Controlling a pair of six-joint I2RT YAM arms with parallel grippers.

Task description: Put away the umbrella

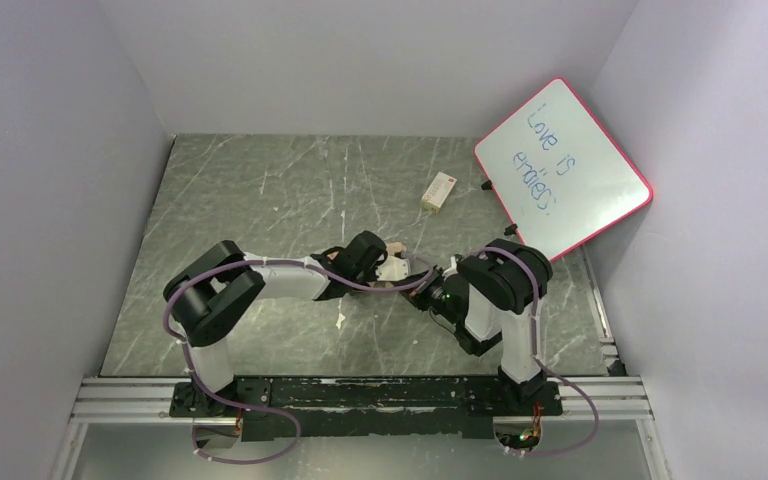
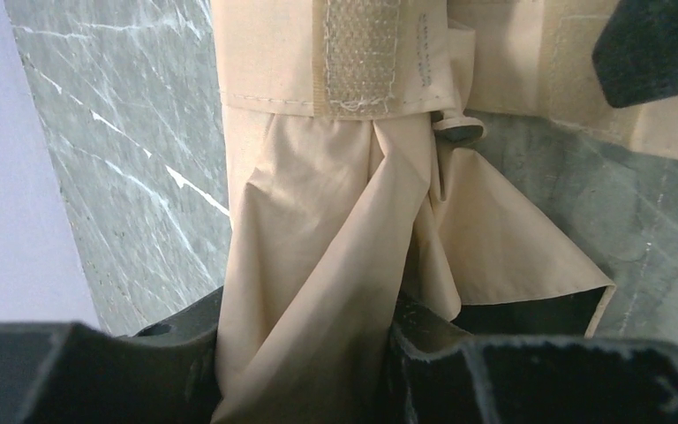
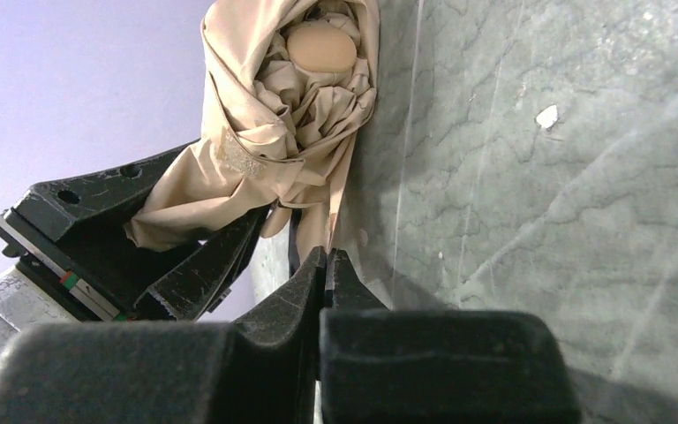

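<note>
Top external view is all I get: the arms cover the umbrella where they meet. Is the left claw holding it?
Observer: Yes; the left wrist view shows the left claw shut on a bunch of tan fabric of the umbrella.
Operator: And the other one?
Observer: The right claw is shut, fingertips together; a fabric edge reaches them, but whether it is pinched is unclear.
Operator: Strap fastened?
Observer: Its velcro patch faces the left wrist camera, uncovered.
</note>
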